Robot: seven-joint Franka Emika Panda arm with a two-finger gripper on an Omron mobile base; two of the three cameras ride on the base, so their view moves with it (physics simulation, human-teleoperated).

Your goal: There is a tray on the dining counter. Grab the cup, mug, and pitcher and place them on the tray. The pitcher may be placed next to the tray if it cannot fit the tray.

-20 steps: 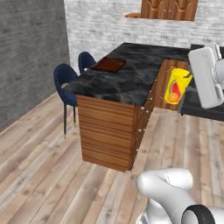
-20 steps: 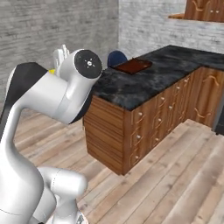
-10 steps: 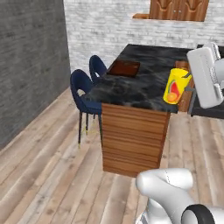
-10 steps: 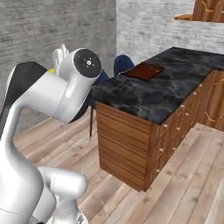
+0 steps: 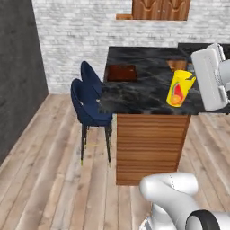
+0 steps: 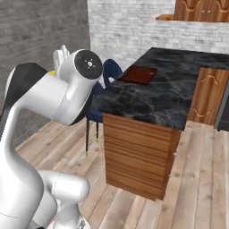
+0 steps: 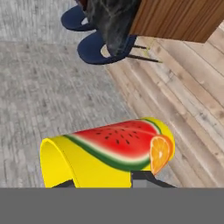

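Cup point(image 5: 179, 88), yellow with a watermelon and orange-slice print, rides in the gripper point(image 7: 131, 180), which is closed on it with one finger at the rim and the other partway down the wall; in the hand view the cup lies across the frame just above the dark fingertips point(image 7: 142, 178), open mouth to one side, and in the left base view it hangs beside the white hand with its mouth slightly tilted. Held up off the counter like this, it looks carried for transport, high enough to pass over the edge of the dining counter point(image 5: 148, 96) rather than into it. Tray point(image 5: 121, 72), the reddish-brown wooden one, lies flat on the black marble well ahead of the hand and off to its left, near the far left edge of the top; nothing visible on it. Between hand and tray is bare marble, nothing upright to clip. Two blue chairs point(image 5: 90, 105) stand tucked against the counter's left side, below tray level and beside it; their backs rise near the counter edge, a likely snag only if the arm swings wide and low on that side. Wood-panel front point(image 6: 138, 156) of the counter faces the base. Mug and pitcher cannot be made out from here.
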